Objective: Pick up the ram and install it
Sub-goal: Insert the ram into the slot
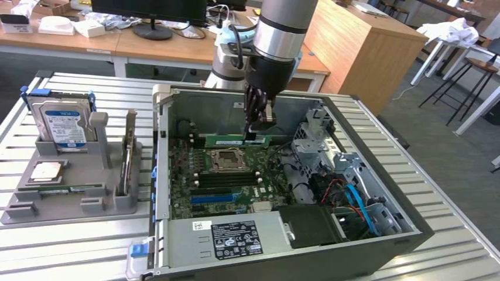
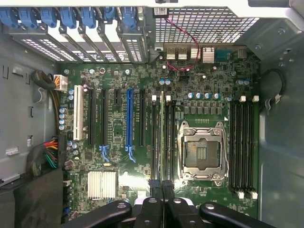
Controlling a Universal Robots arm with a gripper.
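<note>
Ram (image 1: 233, 140) is in the gripper (image 1: 254, 136), fingers clenched on its top edge about mid-length, inside the open PC case (image 1: 390, 241). In the exterior view the stick hangs level, long edge down, over the motherboard (image 1: 186, 171) on the near side of the CPU socket (image 1: 226, 158). In the wrist view the ram (image 2: 162, 137) shows edge-on as a thin line running out from the gripper (image 2: 162, 186), lined up along the memory slots (image 2: 156, 137) beside the CPU socket (image 2: 202, 152). Can't tell if the lower edge touches a slot or sits just above it.

Handling, my guess: light, stiff, thin and fragile; it won't take twist or side load, and the chips and contact edge shouldn't be pinched. Best hold is across the flat faces near the top edge, centred, contact edge free, which is about how it's held.

Off to the exterior view's left, a grey holder tray (image 1: 23, 208) carries a hard drive (image 1: 64, 126).
</note>
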